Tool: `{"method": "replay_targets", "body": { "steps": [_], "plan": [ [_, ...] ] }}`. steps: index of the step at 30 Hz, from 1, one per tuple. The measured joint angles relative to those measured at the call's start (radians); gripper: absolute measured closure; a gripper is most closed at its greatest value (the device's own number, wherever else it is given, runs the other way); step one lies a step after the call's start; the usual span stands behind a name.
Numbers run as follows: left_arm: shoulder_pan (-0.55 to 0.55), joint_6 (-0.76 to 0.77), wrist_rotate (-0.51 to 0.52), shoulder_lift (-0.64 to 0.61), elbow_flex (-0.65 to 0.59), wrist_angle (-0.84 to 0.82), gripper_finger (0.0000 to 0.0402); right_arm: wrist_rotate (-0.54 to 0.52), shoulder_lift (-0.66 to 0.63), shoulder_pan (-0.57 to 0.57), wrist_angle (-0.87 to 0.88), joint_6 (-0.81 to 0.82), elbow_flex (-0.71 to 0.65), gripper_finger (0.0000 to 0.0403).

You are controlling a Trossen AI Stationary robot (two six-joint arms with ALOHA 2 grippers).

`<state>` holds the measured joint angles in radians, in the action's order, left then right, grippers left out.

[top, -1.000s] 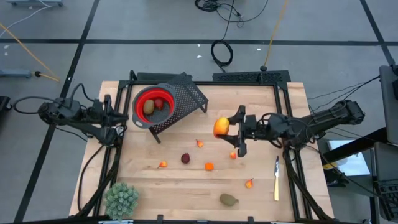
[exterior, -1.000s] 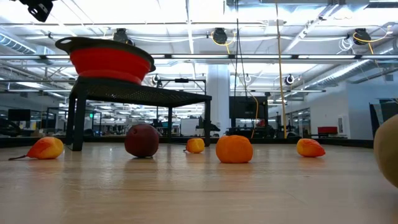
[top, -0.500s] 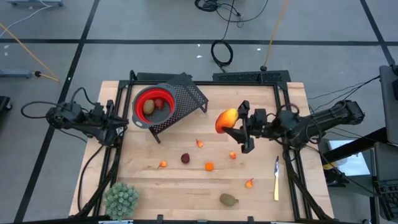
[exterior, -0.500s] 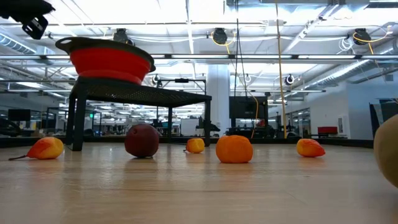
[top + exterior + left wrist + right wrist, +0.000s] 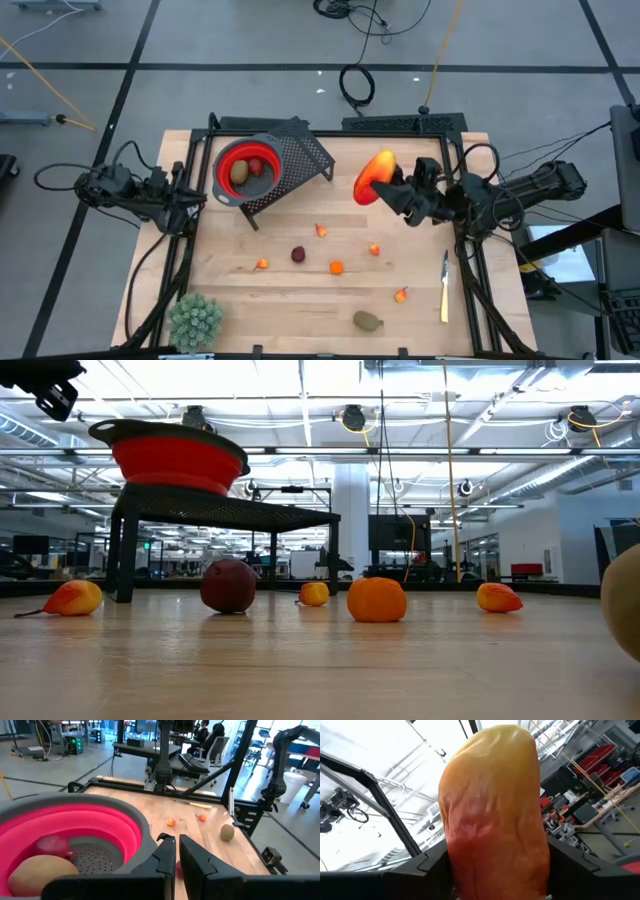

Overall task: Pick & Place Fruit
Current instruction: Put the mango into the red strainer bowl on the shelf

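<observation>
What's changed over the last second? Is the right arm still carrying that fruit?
Yes. The right gripper still holds the red-orange-yellow fruit and has carried it toward the table's far edge, turning it. The left gripper stayed shut beside the red colander. The loose fruit on the table did not move.

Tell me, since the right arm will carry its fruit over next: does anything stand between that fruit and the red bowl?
Nothing visible does. The right gripper holds the red-orange-yellow fruit raised above the table. The red bowl sits on the black mesh stand to its left. Only bare stand top lies between them; the bowl holds two pieces but has room.
</observation>
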<state>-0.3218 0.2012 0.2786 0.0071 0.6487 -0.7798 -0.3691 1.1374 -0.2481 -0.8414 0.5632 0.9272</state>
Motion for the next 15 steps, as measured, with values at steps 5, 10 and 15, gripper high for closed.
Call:
{"method": "replay_targets", "body": {
  "steps": [5,10,15],
  "plan": [
    [0.000,0.000,0.000,0.000,0.000,0.000,0.0380,0.003,0.000,0.000,0.000,-0.001,0.000,0.0165],
    [0.000,0.000,-0.020,0.000,-0.011,0.032,0.0380,0.003,0.000,0.000,0.022,-0.006,0.000,0.0167],
    [0.000,-0.006,-0.041,0.000,-0.070,0.096,0.0380,0.004,0.000,0.000,0.054,-0.022,0.000,0.0166]
  ]
}}
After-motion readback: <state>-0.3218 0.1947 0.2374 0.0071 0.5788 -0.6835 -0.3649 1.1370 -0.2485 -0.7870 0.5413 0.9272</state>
